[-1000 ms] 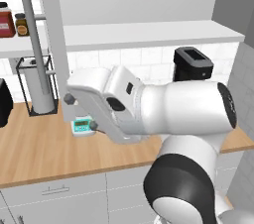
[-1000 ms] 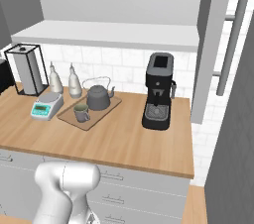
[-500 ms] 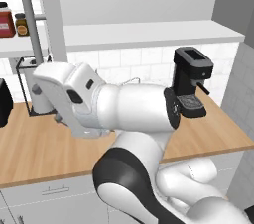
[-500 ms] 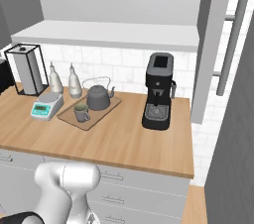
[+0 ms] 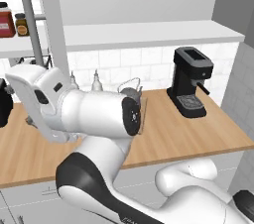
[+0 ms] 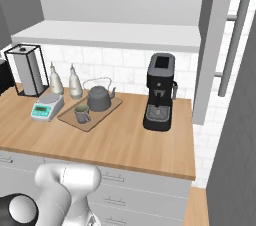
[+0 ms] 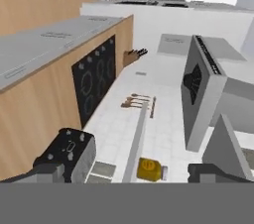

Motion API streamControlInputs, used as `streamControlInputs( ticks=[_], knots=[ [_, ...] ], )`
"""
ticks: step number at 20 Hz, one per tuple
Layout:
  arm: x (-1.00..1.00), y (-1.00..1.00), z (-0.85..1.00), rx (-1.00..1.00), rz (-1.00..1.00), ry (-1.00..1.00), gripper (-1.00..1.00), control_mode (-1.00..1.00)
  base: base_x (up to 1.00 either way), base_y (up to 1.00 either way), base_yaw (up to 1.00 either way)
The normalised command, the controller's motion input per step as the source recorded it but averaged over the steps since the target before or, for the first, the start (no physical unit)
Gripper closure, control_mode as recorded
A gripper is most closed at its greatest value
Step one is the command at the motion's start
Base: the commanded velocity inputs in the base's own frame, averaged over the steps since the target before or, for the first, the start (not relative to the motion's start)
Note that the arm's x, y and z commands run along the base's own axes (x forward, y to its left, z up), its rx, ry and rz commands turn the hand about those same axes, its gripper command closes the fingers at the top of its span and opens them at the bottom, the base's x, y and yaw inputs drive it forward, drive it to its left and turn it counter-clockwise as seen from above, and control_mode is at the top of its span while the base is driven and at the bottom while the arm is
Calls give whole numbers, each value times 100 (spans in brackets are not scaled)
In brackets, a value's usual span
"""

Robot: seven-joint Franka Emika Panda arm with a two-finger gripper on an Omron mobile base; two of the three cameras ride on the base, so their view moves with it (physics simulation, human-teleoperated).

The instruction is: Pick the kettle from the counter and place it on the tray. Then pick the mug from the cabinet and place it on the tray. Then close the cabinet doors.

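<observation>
The dark grey kettle (image 6: 99, 99) stands on the wooden tray (image 6: 109, 110) on the counter (image 6: 125, 142). The grey-green mug (image 6: 81, 114) sits on the tray just in front of the kettle. In the left base view my white arm covers most of the tray, with the kettle's (image 5: 130, 92) top showing behind it. My gripper (image 7: 128, 172) is open, with nothing between its fingertips (image 7: 47, 171). It looks leftward along the kitchen, away from the tray. The cabinet (image 6: 120, 0) is above the counter. One cabinet door (image 6: 214, 45) stands open at the right, its bar handle (image 6: 235, 40) facing out.
A black coffee machine (image 6: 160, 97) stands right of the tray. A small scale (image 6: 47, 106), two pale bottles (image 6: 75, 82) and a paper towel holder (image 6: 29, 70) crowd its left. Jars (image 5: 6, 20) sit on a white shelf. A black toaster (image 7: 69, 151) and a stove (image 7: 94, 82) lie ahead of the hand.
My arm has swung to the left across the left base view, the hand going from the middle to the far left. Kettle, mug and tray have stayed put.
</observation>
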Motion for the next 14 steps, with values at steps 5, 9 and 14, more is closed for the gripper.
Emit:
streamControlInputs(
  ticks=[5,9,14],
  knots=[
    [10,25,0,0,-13,2,-100,-100,0,0,0],
    [10,3,-2,-1,-17,0,-100,-100,0,0,0],
    [1,0,-1,-2,-22,0,-100,-100,0,0,0]
  ],
)
